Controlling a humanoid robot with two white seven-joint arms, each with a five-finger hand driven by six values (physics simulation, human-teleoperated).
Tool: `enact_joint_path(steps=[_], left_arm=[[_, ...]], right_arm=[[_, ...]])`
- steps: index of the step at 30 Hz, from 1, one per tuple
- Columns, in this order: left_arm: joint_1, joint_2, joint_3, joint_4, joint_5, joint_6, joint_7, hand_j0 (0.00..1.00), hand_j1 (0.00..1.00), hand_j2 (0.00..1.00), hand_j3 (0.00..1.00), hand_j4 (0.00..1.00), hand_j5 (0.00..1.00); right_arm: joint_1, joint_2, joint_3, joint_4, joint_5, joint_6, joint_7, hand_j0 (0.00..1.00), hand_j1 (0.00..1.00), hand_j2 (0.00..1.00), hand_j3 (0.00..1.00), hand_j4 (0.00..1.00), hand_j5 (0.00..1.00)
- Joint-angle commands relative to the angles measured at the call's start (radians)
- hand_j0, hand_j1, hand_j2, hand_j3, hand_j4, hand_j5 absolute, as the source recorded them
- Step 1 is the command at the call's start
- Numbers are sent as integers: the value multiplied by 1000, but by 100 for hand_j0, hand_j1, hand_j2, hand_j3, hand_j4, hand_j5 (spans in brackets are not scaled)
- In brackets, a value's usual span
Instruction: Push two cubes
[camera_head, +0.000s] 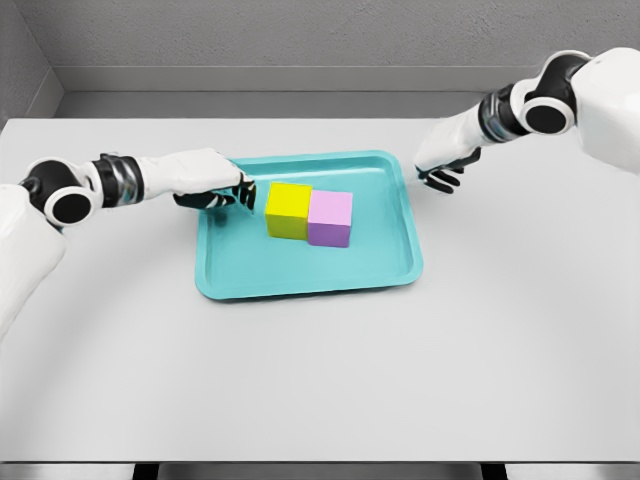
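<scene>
A yellow cube (288, 208) and a pink cube (330, 218) sit side by side, touching, in the middle of a teal tray (300, 280). My left hand (228, 192) reaches over the tray's left rim, its dark fingertips a short gap from the yellow cube's left face, fingers loosely extended and holding nothing. My right hand (440, 175) hovers just beyond the tray's far right corner, fingers relaxed and pointing down, apart from the pink cube.
The tray lies on a pale grey table (520, 350), with a grey wall running behind the table's far edge.
</scene>
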Motion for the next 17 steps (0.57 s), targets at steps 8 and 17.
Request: enact_joint_path(steps=[8,17], left_arm=[[23,353,5,-176,253,3,0,50,50,50,50,50,50],[144,422,94,-127,258,3,0,100,100,100,100,100,100]], right_arm=[[43,-186,-167,13,1,-30,-1,100,100,100,100,100,100],[61,-195,-184,13,-2,-31,-1,100,100,100,100,100,100]])
